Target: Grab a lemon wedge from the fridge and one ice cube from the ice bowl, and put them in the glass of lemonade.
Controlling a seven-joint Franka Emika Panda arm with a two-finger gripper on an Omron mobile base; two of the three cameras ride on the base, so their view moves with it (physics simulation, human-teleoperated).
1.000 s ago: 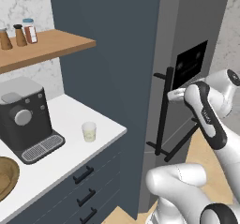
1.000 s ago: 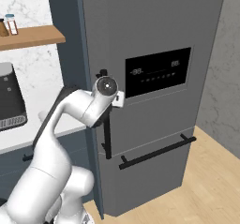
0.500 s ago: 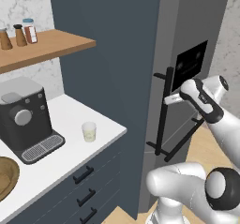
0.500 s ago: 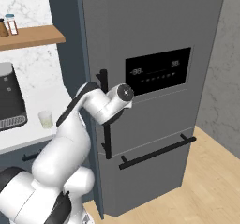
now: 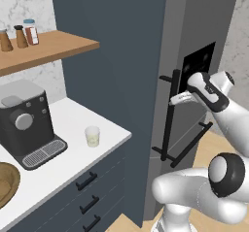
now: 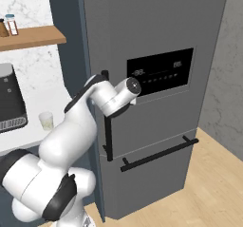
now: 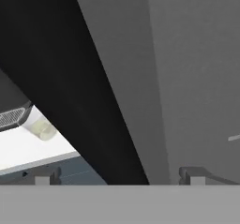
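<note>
Standing shut — fridge beside white counter — wooden floor.

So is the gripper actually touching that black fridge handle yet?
Cannot tell. In the left base view the gripper reaches the handle, but neither contact nor a gap shows plainly.

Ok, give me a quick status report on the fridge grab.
Hand open, fingers either side of the fridge handle. Fridge door shut. Glass of lemonade waiting on the counter.
</note>
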